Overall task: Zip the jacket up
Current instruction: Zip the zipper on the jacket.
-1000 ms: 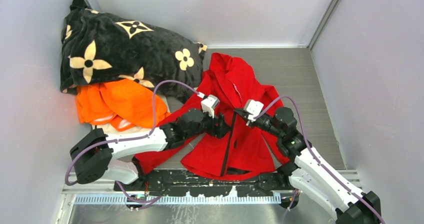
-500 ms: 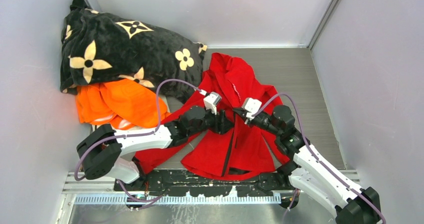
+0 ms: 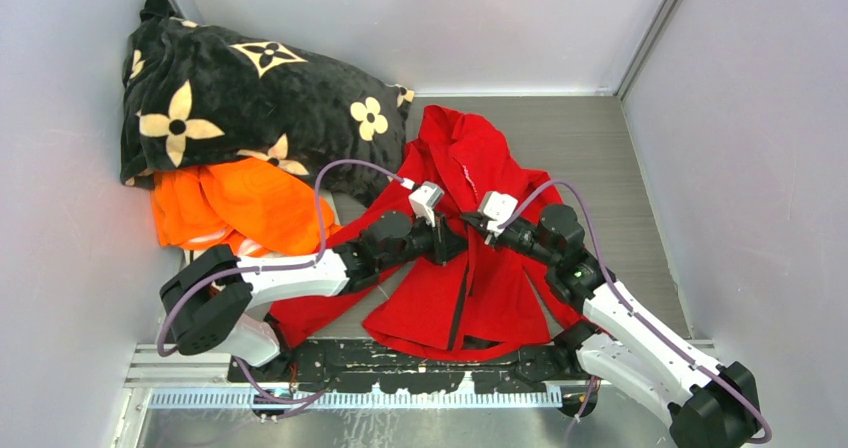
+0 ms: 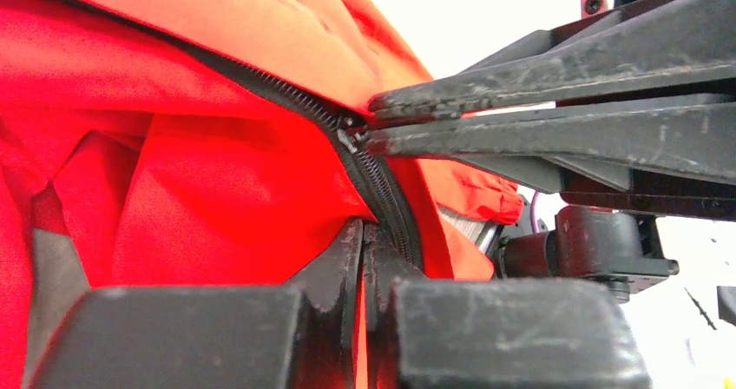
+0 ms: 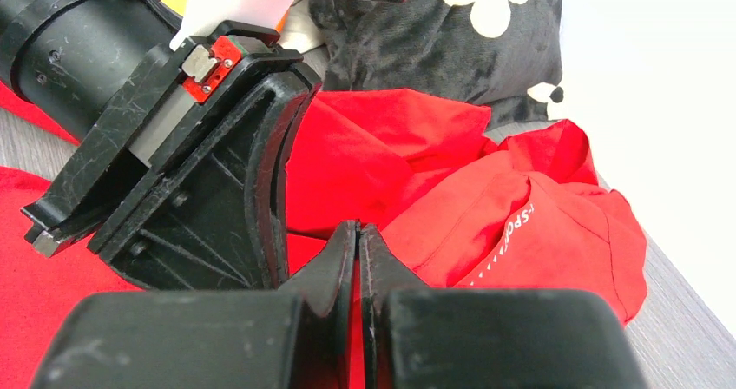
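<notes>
The red jacket (image 3: pixel 455 153) lies spread on the table, its dark zipper (image 3: pixel 460 303) running toward the near edge. Both grippers meet at the top of the closed stretch. My left gripper (image 3: pixel 460 246) is shut on the jacket's red fabric just beside the zipper teeth (image 4: pixel 382 189); in the left wrist view the left gripper (image 4: pixel 364 231) has cloth between its jaws. My right gripper (image 3: pixel 472 222) is shut, and its fingers (image 4: pixel 521 94) reach in from the right and pinch the zipper pull (image 4: pixel 350 137). In the right wrist view the right gripper (image 5: pixel 358 230) sits against the left gripper's body (image 5: pixel 200 189).
A black flower-patterned blanket (image 3: pixel 240 98) is heaped at the back left, with an orange garment (image 3: pixel 240 208) under its near side. Grey walls close in on the left, back and right. Bare grey table (image 3: pixel 610 168) shows right of the jacket.
My left gripper has closed on the jacket fabric beside the zipper. Both grippers have shifted slightly away from the near edge, and the right one stayed shut.
</notes>
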Controlling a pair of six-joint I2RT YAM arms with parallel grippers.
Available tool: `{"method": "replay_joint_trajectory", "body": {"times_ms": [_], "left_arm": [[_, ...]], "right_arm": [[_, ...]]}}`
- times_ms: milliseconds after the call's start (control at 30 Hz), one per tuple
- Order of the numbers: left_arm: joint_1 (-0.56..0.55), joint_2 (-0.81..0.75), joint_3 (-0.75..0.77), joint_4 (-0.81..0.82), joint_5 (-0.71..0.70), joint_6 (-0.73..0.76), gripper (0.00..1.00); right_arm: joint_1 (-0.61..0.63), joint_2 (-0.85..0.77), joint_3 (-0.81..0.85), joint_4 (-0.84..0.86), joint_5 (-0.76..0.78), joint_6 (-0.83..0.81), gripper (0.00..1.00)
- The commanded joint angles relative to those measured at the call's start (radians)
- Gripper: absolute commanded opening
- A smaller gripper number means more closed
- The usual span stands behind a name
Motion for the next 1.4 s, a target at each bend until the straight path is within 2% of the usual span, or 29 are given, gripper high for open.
{"method": "replay_joint_trajectory", "body": {"times_ms": [0,233,333,367,467,533,600,733,967,1033,1100,1167,1267,1300,1367], "left_arm": [[0.012,0.006,0.018,0.114,0.038,-0.019,0.0],[0.013,-0.045,-0.027,0.088,0.04,0.0,0.0],[0.014,-0.077,-0.044,0.102,0.049,0.001,0.01],[0.013,-0.088,-0.043,0.093,0.042,0.001,0.1],[0.014,-0.124,-0.033,0.044,-0.01,0.011,0.47],[0.013,-0.141,-0.027,0.02,-0.033,0.018,0.61],[0.013,-0.156,-0.025,0.012,-0.065,0.02,0.68],[0.014,-0.177,-0.037,0.053,-0.067,0.004,0.76],[-0.003,-0.113,0.031,0.001,-0.079,0.0,0.77],[-0.015,-0.079,0.067,-0.046,-0.1,0.005,0.76],[-0.02,-0.049,0.092,-0.089,-0.126,0.007,0.64],[-0.021,-0.03,0.102,-0.116,-0.145,0.001,0.44],[-0.021,-0.022,0.1,-0.121,-0.139,-0.001,0.05],[-0.021,-0.022,0.098,-0.124,-0.129,-0.001,0.01],[-0.021,-0.027,0.097,-0.127,-0.1,0.005,0.0]], "right_arm": [[0.01,-0.003,0.065,0.094,-0.027,-0.043,0.01],[0.008,0.012,0.083,0.111,0.048,-0.161,0.01],[0.008,0.004,0.098,0.094,0.019,-0.166,0.01],[0.009,0.002,0.101,0.09,0.006,-0.155,0.01],[0.009,-0.001,0.095,0.087,-0.02,-0.123,0.01],[0.008,-0.002,0.089,0.083,-0.023,-0.108,0.01],[0.009,-0.005,0.088,0.079,-0.023,-0.1,0.01],[0.01,-0.006,0.086,0.077,-0.023,-0.098,0.01],[0.013,-0.007,0.085,0.081,-0.028,-0.088,0.01],[0.013,-0.007,0.083,0.084,-0.026,-0.088,0.01],[0.015,-0.007,0.08,0.086,-0.025,-0.088,0.01],[0.015,-0.006,0.081,0.084,-0.019,-0.092,0.01],[0.015,0.007,0.089,0.087,0.024,-0.101,0.01],[0.014,0.013,0.093,0.093,0.043,-0.11,0.01],[0.013,0.036,0.103,0.113,0.092,-0.126,0.01]]}}
